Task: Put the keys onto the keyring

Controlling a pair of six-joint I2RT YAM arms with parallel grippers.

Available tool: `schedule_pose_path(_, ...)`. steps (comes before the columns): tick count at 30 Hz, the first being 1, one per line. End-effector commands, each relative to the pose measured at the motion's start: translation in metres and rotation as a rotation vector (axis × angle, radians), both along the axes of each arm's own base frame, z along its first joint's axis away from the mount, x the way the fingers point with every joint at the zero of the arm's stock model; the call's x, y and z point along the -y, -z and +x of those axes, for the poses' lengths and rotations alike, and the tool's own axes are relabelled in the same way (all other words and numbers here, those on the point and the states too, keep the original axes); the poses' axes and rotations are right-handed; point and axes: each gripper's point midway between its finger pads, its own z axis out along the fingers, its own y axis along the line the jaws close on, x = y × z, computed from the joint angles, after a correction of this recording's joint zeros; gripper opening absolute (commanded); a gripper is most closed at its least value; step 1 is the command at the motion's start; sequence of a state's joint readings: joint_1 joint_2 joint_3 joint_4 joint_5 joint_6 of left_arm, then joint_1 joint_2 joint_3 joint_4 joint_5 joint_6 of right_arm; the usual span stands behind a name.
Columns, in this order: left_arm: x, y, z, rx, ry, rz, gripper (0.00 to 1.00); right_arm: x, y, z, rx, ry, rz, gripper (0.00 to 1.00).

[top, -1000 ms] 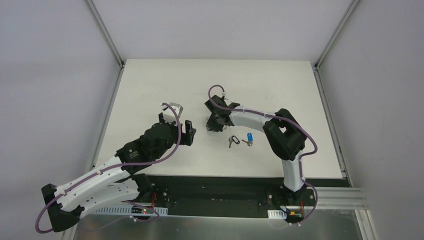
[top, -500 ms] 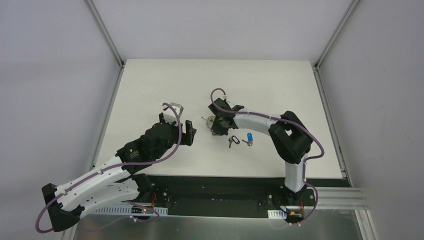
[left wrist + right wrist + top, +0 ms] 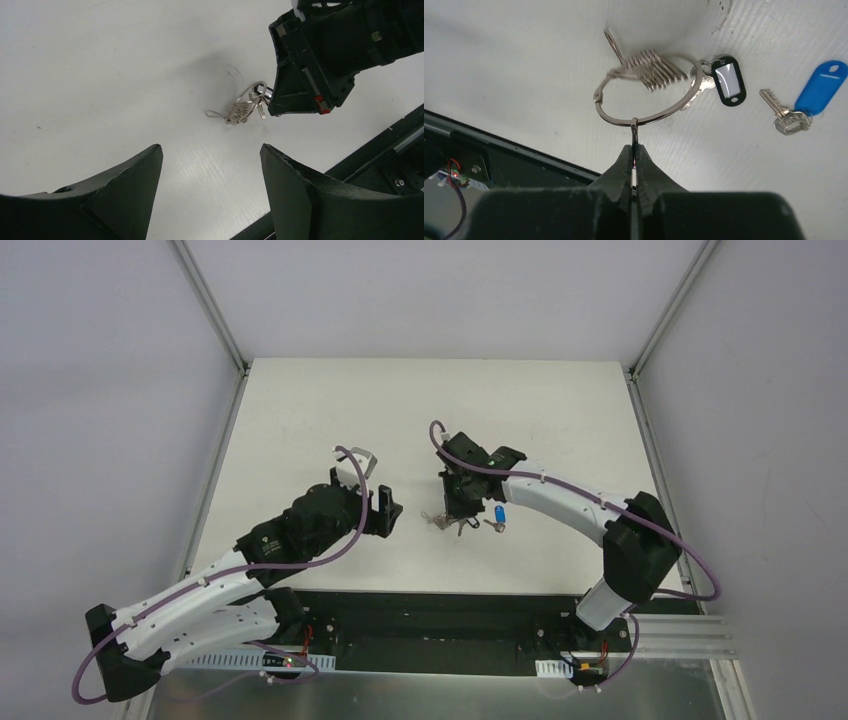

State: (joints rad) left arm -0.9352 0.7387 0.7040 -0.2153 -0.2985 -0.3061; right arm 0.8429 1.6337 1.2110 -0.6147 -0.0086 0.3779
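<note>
A: Quick status: what's the right gripper (image 3: 634, 150) doing?

B: Pinched fully shut on a thin bit of the keyring (image 3: 649, 120), at the rim nearest its fingertips. The loop hangs from the tips, lifted off the table (image 3: 524, 60), w/ a coiled metal piece (image 3: 656, 67) across its far side.

A: And the keys?

B: The black-headed key (image 3: 729, 80) is ahead and a bit right of the tips, on the table beneath the ring's right edge. Its blade crosses beneath the wire, so it's not threaded on. The blue-headed key (image 3: 821, 87) lies further right, apart from the ring, so def. not on.

A: Left gripper (image 3: 210, 185)?

B: Jaws wide, nothing in them, hovering over bare table. The ring and the right gripper sit ahead of it, slightly right.

A: So the step, imo, is steadying the ring so a key can be fed on. How do we do it well?

B: That grip is on thin wire — it'll prob. pivot or slip if tugged. Hold firm, lift only a little more, and keep the loop level and turned toward the left gripper. The left one should take the blue key by its plastic head, which is wider and less slippy than the metal.

A: Risks?

B: Dragging the black key along w/ the ring. Also crowding — the blue key sits close by the right gripper, so the left should come in slow and low.
</note>
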Motion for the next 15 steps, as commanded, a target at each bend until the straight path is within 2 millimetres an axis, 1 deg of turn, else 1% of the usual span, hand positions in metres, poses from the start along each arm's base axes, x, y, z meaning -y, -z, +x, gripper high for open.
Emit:
schedule_pose_path(1,0.021,-0.017,-0.003,0.016,0.088,-0.063,0.71,0.015,-0.046,-0.018,-0.002,-0.182,-0.042,0.0)
schedule_pose_path(6,0.037,-0.023,-0.008,0.041,0.171,-0.109,0.7,0.02,-0.075,-0.018,0.009,-0.231,-0.066,0.0)
schedule_pose_path(10,0.047,-0.028,-0.015,0.072,0.245,-0.137,0.71,0.016,-0.095,-0.021,0.019,-0.249,-0.027,0.0)
schedule_pose_path(11,0.049,-0.032,-0.016,0.09,0.262,-0.153,0.71,0.015,-0.099,-0.022,0.018,-0.253,-0.019,0.0)
schedule_pose_path(13,0.052,-0.039,-0.018,0.121,0.287,-0.172,0.72,0.013,-0.109,-0.022,0.019,-0.261,-0.008,0.0)
schedule_pose_path(15,0.053,-0.043,-0.019,0.158,0.302,-0.187,0.75,0.012,-0.12,-0.025,0.012,-0.277,-0.002,0.0)
